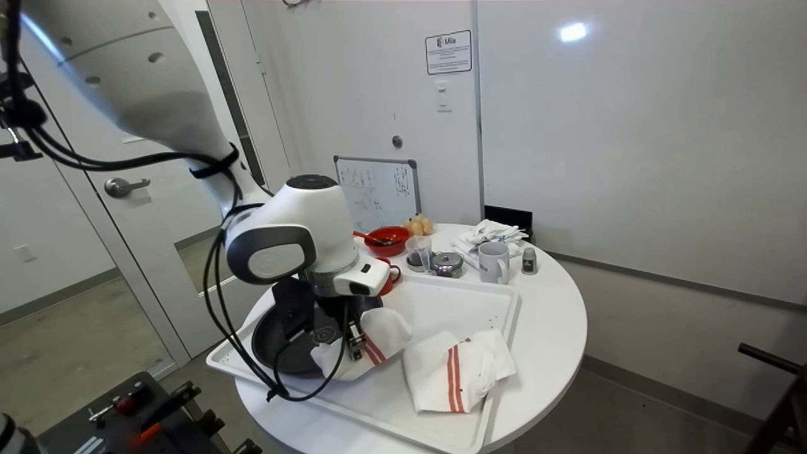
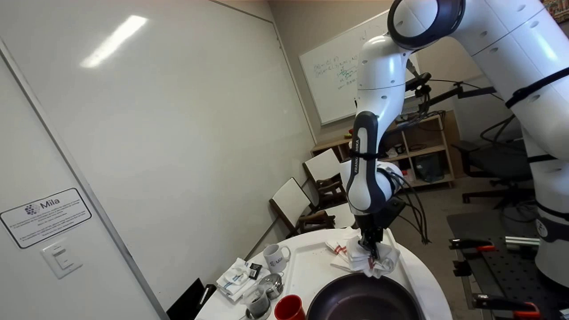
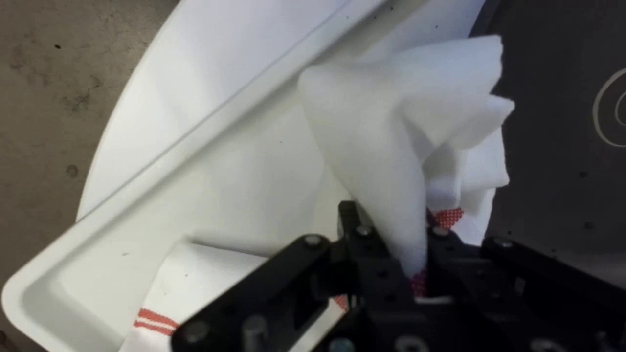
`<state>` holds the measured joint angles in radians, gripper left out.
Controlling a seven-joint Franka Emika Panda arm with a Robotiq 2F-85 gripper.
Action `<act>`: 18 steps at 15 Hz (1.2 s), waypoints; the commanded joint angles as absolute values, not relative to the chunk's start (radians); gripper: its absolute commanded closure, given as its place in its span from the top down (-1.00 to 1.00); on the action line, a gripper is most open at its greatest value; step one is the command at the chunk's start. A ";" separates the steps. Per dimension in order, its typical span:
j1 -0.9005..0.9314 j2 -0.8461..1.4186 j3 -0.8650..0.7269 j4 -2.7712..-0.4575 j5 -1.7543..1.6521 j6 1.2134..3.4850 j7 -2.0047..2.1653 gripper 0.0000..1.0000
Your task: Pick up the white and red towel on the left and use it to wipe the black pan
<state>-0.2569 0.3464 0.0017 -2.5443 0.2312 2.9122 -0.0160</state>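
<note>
one towel (image 3: 381,127) is in the claw (image 3: 391,220), which is drawn narrow around a pinched fold of white cloth. the loose end fans out past the rim of the pan (image 2: 355,306) in the wrist view; whether it touches the pan or hangs just above it cannot be told. picking up looks done, and the carry to the pan looks done too. the wiping seems over, and letting go of the towel is what is left: the cloth is at the rim rather than over the middle, and a few specks (image 3: 589,225) show on the pan's dark floor. the next move likely calls for taking the cloth away from the pan and releasing it on the tray by the other towel; the fold could slip.

a second towel (image 1: 463,372), also striped red, lies rumpled on the tray (image 1: 435,302) near the held one. the pan stands on the tray too, and the tray on the table (image 1: 558,328). further out are a red cup (image 2: 289,311), a mug (image 1: 490,265) and a red bowl (image 1: 388,251), none needed for the wipe.
</note>
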 commanded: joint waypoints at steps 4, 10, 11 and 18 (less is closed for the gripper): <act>-0.300 0.543 0.002 -2.364 0.245 2.885 -0.021 -0.93; -0.335 0.609 0.019 -2.294 0.249 2.865 -0.022 -0.33; -0.340 0.610 0.024 -2.291 0.251 2.864 -0.025 -0.17; -0.359 0.573 0.060 -2.339 0.262 2.902 -0.036 0.80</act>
<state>-0.3408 0.6006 0.0351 -2.3128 0.2343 2.8879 -0.0157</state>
